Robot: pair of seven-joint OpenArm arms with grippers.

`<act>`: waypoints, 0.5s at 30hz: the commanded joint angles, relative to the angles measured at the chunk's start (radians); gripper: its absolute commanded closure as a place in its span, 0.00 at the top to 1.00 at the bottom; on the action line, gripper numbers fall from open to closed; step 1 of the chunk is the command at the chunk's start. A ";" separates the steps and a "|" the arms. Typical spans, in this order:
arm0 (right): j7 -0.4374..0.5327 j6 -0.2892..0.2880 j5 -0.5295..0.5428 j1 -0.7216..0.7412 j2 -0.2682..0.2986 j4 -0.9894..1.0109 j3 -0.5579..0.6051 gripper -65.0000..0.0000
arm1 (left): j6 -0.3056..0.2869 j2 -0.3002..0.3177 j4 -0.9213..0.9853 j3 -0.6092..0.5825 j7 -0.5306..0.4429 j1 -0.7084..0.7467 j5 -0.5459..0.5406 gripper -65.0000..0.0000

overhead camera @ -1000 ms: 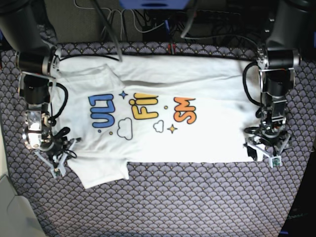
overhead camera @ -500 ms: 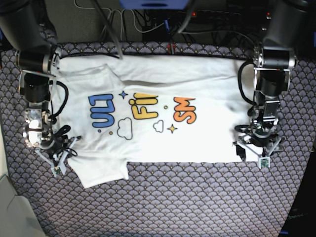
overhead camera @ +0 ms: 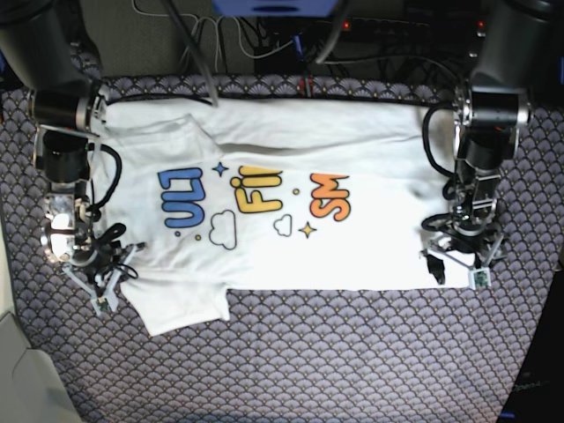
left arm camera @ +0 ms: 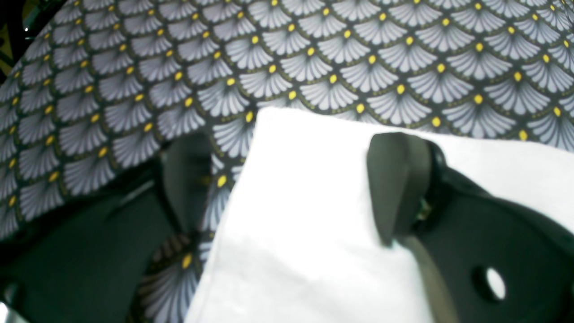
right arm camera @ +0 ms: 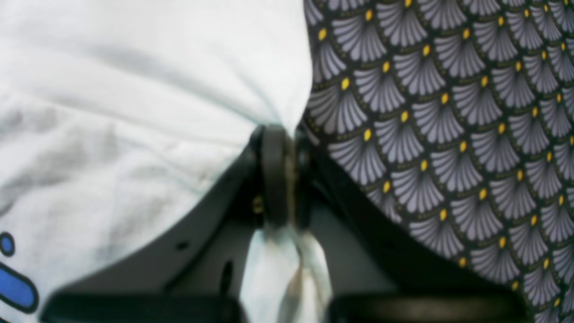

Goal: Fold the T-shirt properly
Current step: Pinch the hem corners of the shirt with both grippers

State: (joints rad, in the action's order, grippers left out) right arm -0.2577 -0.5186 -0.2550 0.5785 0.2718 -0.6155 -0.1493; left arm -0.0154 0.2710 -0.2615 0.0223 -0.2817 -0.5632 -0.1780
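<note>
The white T-shirt (overhead camera: 264, 220) lies spread sideways on the patterned cloth, print up, with its near sleeve sticking out toward the front. My right gripper (overhead camera: 107, 286) sits at the shirt's left end by that sleeve. In the right wrist view it (right arm camera: 280, 175) is shut on a pinch of the T-shirt (right arm camera: 134, 112), and bunched fabric shows behind the fingers. My left gripper (overhead camera: 456, 271) is at the shirt's front right corner. In the left wrist view it (left arm camera: 291, 188) is open, one finger (left arm camera: 397, 179) over the T-shirt's corner (left arm camera: 305, 233), the other on the tablecloth.
A dark tablecloth (overhead camera: 352, 352) with a grey fan pattern covers the table. Cables (overhead camera: 264, 44) run along the back edge. A grey surface (overhead camera: 18, 379) shows at the front left corner.
My left arm has shifted toward the shirt, bringing its open jaws over the front right corner. The right arm and its grip have not moved.
</note>
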 commanded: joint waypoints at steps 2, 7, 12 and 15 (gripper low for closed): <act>0.013 0.010 0.004 0.030 0.014 -0.019 -0.002 0.00 | 0.012 0.012 -0.003 -0.002 0.026 -0.021 0.002 0.80; 0.013 0.010 0.003 0.030 0.014 -0.019 -0.002 0.00 | 0.012 0.007 -0.002 0.001 0.026 -0.021 0.001 0.44; 0.011 0.010 0.003 0.030 0.016 -0.020 -0.002 0.00 | 0.018 0.007 0.000 0.006 0.026 -0.021 -0.001 0.07; 0.011 0.010 0.003 0.030 0.016 -0.020 -0.005 0.00 | 0.018 0.007 -0.002 0.006 0.026 -0.019 -0.001 0.00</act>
State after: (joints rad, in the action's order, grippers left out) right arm -0.2604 -0.5186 -0.2550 0.5785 0.2718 -0.6163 -0.1501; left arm -0.0109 0.2657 -0.2588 0.0246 -0.2745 -0.5629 -0.1776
